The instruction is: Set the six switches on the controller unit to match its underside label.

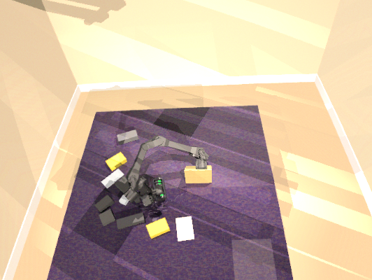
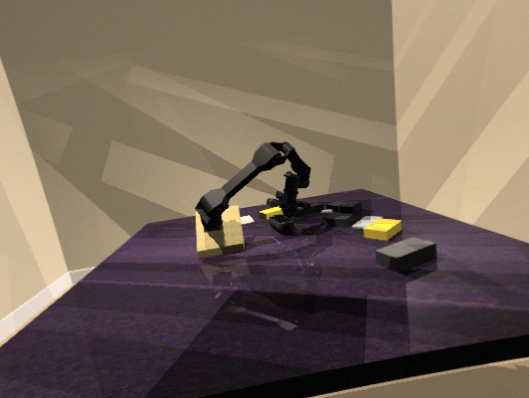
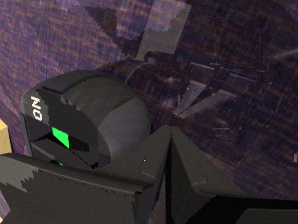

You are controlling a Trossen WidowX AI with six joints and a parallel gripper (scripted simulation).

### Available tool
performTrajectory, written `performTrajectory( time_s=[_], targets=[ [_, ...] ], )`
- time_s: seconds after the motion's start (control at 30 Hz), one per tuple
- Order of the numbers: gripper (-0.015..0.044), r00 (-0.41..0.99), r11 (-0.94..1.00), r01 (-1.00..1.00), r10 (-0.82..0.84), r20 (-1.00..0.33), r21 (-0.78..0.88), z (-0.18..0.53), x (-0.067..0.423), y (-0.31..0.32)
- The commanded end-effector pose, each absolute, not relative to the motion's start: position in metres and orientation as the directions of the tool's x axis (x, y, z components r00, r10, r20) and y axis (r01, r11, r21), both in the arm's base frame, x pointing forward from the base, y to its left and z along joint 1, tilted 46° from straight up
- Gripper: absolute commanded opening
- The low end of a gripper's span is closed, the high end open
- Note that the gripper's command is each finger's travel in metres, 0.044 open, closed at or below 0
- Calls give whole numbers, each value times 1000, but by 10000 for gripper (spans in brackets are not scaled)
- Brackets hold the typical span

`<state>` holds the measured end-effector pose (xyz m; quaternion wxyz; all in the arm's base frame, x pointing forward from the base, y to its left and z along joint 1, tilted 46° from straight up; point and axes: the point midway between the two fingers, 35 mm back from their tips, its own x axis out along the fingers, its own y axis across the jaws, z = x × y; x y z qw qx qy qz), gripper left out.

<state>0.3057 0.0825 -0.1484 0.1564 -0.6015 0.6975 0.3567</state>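
The dark grey controller unit (image 1: pixel 154 187) (image 2: pixel 282 225) (image 3: pixel 83 119) lies on the purple bench left of centre. It looks tipped, with its switch face turned sideways. Green switch ends (image 1: pixel 157 182) and an "ON" mark show on it. In the wrist view one green end (image 3: pixel 61 137) is visible next to the mark. My gripper (image 1: pixel 149 199) (image 2: pixel 289 209) (image 3: pixel 169 133) is shut with nothing between the fingers. Its tips are low, right beside the unit and touching or nearly touching its side. The label on the underside is hidden.
Loose parts crowd around the unit: yellow blocks (image 1: pixel 115 160) (image 1: pixel 157 227), a white block (image 1: pixel 184 228), a light grey block (image 1: pixel 112 178), a grey block (image 1: pixel 127 136) and dark blocks (image 1: pixel 103 203) (image 1: pixel 130 220). The arm's tan base block (image 1: pixel 198 174) stands to the right.
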Motion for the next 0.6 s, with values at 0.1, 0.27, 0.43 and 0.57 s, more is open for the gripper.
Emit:
performTrajectory(
  time_s=[0.1,0.27,0.43,0.57],
  targets=[
    [0,-237,29,-948,-729,-642,317,-148,295,80],
    [0,-238,29,-948,-729,-642,318,-147,289,79],
    [0,-238,29,-948,-729,-642,318,-147,283,78],
    [0,-238,29,-947,-729,-642,319,-146,278,77]
  ],
)
